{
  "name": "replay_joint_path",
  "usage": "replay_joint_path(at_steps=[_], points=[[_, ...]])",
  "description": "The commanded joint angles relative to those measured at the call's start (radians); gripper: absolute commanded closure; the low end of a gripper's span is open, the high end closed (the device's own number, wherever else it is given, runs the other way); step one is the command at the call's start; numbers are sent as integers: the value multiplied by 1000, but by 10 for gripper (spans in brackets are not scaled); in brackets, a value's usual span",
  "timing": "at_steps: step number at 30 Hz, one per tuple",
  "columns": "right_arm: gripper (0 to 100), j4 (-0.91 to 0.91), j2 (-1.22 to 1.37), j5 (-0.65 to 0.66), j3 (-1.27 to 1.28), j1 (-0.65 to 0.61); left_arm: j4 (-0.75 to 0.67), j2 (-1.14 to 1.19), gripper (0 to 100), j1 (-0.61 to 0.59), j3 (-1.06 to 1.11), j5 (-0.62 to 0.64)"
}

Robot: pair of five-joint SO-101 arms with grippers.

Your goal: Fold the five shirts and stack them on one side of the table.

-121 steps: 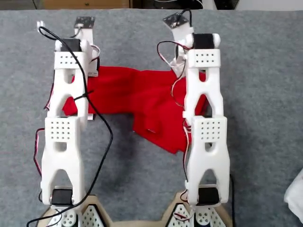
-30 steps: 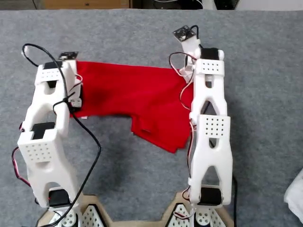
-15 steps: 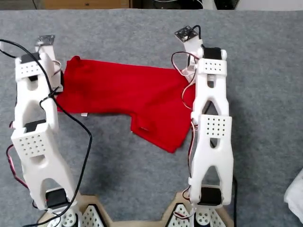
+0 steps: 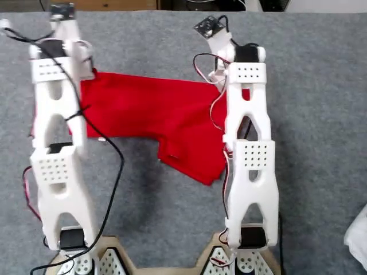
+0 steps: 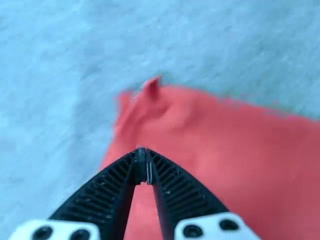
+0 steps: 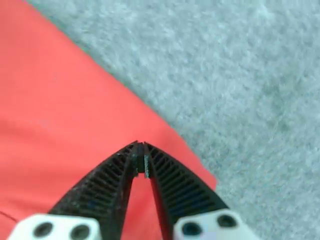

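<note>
A red shirt (image 4: 149, 114) lies spread on the grey carpeted table, with one part hanging toward the near side at its right end (image 4: 195, 157). My left arm (image 4: 54, 97) stretches along the shirt's left edge. In the left wrist view my left gripper (image 5: 142, 169) is shut and empty, just above the red shirt (image 5: 225, 150) near a puckered corner (image 5: 150, 90). My right arm (image 4: 246, 109) lies over the shirt's right end. My right gripper (image 6: 140, 161) is shut with nothing in it, over the red shirt (image 6: 60, 115) close to its edge.
A white cloth (image 4: 358, 235) pokes in at the table's near right edge. Bare grey carpet (image 4: 321, 114) lies to the right of the arms and along the far side. Both arm bases (image 4: 166, 260) stand at the near edge.
The shirt has been drawn out wider to the left since four seconds ago. My left arm swung out left, then reached farther out to the shirt's far left corner. My right arm shifted slightly.
</note>
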Motion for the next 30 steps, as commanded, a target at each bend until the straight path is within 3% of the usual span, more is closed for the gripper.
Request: replay_joint_path(at_steps=[1, 5, 14, 18, 30], points=[[992, 28, -93, -21, -28, -27, -210, 73, 979, 44, -3, 17], [992, 95, -97, -32, -30, -65, -334, 186, 979, 40, -54, 12], [992, 215, -77, -66, -15, -96, -307, 349, 979, -15, -279, 8], [992, 199, 18, -60, 2, -71, -308, 404, 979, -15, -327, -68], [992, 216, 288, -58, -197, -31, -339, 499, 976, -68, -420, -103]])
